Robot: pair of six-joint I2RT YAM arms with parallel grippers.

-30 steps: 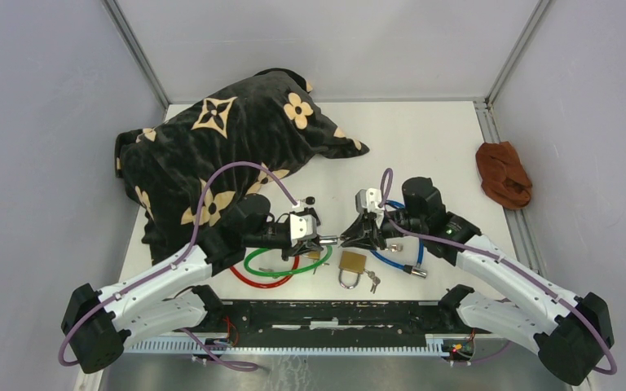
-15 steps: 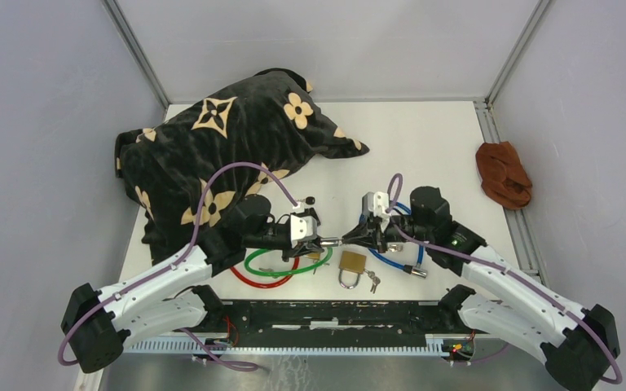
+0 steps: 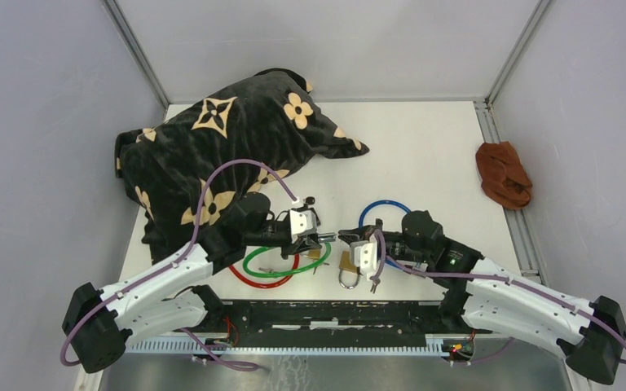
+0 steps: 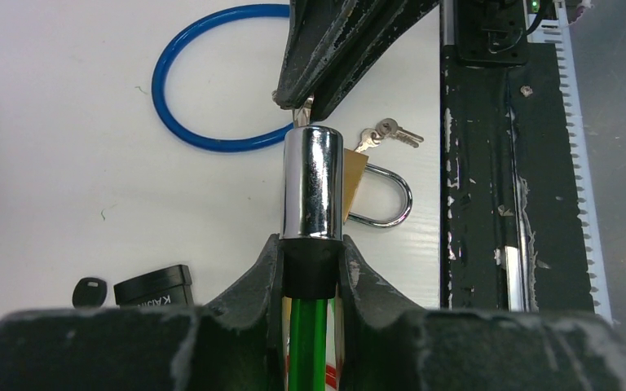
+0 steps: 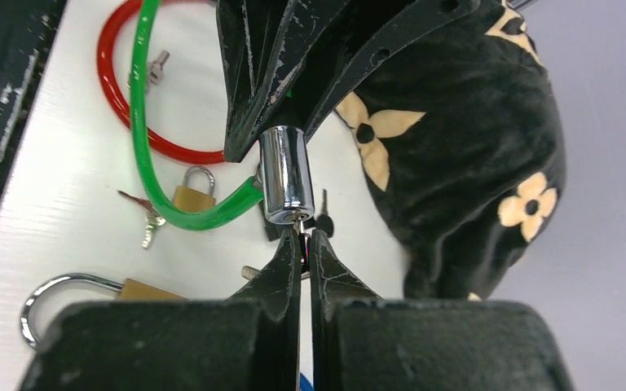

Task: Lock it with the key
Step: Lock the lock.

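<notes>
1. Two arms meet low in the middle of the white table (image 3: 432, 138) in the top view. The left gripper (image 3: 319, 239) clamps the lock cylinder (image 3: 327, 238) at the end of the green cable (image 3: 281, 265). The right gripper (image 3: 344, 236) is pinched together at the cylinder's free end. A red cable (image 3: 253, 277) lies partly under the green one, and a blue cable (image 3: 383, 208) loops behind the right wrist. A brass padlock (image 3: 348, 265) lies just below the grippers. A black flowered cloth (image 3: 220, 147) fills the far left, and a brown cloth (image 3: 503, 173) sits at the right edge.

2. From the left wrist, the left gripper (image 4: 313, 252) grips the cylinder's black collar, and the chrome lock cylinder (image 4: 313, 181) stands up out of it. The green cable (image 4: 308, 342) runs down between the fingers. The right gripper (image 4: 306, 98) reaches in from above, with a sliver of the key (image 4: 301, 114) showing at the cylinder's top. The brass padlock (image 4: 354, 175) is partly hidden behind the cylinder, with loose keys (image 4: 387, 133) beside it. A black block (image 4: 153, 285) at lower left bears white lettering too small to read.

3. From the right wrist, the right gripper (image 5: 300, 244) is closed tight on the key (image 5: 295, 221), whose blade enters the face of the lock cylinder (image 5: 285, 175). The left gripper (image 5: 289, 106) holds the cylinder from behind. A small padlock (image 5: 191, 194) lies beside the green cable (image 5: 155, 163).
</notes>
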